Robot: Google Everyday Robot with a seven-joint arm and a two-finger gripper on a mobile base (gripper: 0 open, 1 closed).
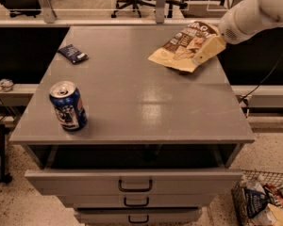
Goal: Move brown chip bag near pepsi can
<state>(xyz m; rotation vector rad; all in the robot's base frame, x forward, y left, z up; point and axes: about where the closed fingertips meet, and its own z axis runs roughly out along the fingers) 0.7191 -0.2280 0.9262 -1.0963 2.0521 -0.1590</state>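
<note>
Large crinkled brown-and-cream chip bag [181,46] at far right of grey metal bench [146,107], near back edge. Upright blue pepsi can with silver top [68,106] at near left corner, well apart from bag. Cream-coloured pincer [208,51] on white arm, at bag's right edge; gripping or not: cannot tell. Small dark blue flat packet [72,53] at far left. Top grey drawer [134,181] standing out from bench front

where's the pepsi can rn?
In the camera view, the pepsi can stands upright at the front-left corner of the table, with the blue packet behind it. The gripper is far right, at the brown chip bag.
</note>
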